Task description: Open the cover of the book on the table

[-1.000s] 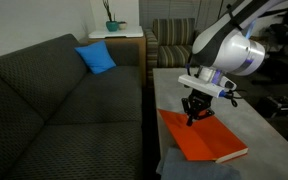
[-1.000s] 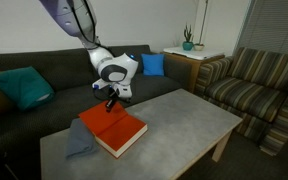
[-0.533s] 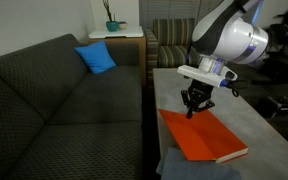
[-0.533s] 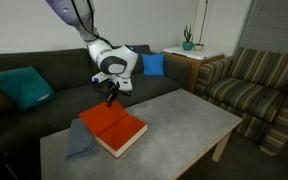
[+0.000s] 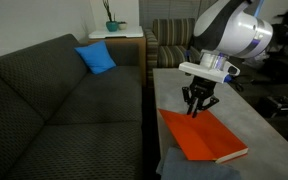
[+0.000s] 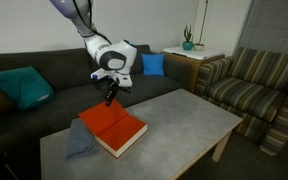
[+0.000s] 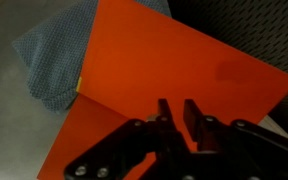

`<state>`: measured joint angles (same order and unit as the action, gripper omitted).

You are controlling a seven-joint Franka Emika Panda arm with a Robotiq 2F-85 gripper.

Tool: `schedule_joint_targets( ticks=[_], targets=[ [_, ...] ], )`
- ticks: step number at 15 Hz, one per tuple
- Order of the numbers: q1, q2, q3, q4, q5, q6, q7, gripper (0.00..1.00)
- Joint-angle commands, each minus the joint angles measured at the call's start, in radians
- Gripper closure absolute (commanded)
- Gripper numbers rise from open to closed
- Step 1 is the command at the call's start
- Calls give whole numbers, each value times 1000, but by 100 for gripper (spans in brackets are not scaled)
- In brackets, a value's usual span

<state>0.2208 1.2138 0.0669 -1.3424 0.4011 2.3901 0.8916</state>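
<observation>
The orange-red book [image 5: 206, 138] [image 6: 112, 128] lies flat on the pale grey table [image 5: 259, 125] [image 6: 189, 118], close to the sofa-side edge. Its cover [image 7: 174, 60] fills the wrist view, with a yellow edge [image 7: 79, 86] at the left. In both exterior views the cover looks open. My gripper [image 5: 197, 110] [image 6: 109, 99] [image 7: 176, 106] hangs a short way above the book's far end, pointing down. Its jaws stand a narrow gap apart, with only the cover showing between them.
A grey-blue cloth [image 6: 76, 140] [image 7: 52, 58] lies against the book's end on the table. A dark sofa [image 5: 54, 110] runs alongside, holding a blue cushion [image 5: 96, 57]. A striped armchair [image 6: 259, 85] and a side table with a plant [image 6: 189, 42] stand beyond.
The gripper has risen off the book's far end. Its jaws, shut before, now stand slightly apart.
</observation>
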Motion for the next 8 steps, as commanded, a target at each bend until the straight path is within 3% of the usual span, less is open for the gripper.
schedule_joint_targets(
  ticks=[1,8],
  targets=[
    [11,-67,-9,-85,-27,17,22,47],
    [-11,-102,30,-109,-9,-6,0,1]
  ],
)
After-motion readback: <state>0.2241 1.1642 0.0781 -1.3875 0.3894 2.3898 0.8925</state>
